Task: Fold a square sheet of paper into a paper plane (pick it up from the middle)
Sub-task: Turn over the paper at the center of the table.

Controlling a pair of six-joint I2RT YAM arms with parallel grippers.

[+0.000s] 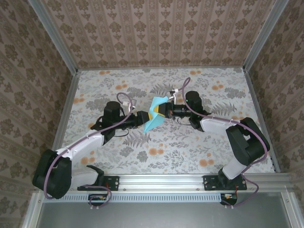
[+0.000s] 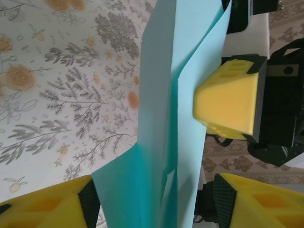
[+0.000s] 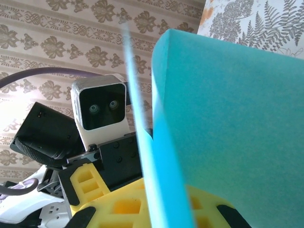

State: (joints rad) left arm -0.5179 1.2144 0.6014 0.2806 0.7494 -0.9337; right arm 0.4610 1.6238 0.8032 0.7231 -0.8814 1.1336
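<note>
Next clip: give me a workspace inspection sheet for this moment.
Surface: floral-patterned tabletop, flat.
Job's things: turquoise sheet of paper, partly folded, held up on edge between the two arms.
Clutter: nothing seen.
Grippers: right gripper shut on the paper; left gripper with jaws apart, paper between them.
Cables: purple cables loop at the wrists, off the paper.
Surroundings: patterned walls, metal frame.
</note>
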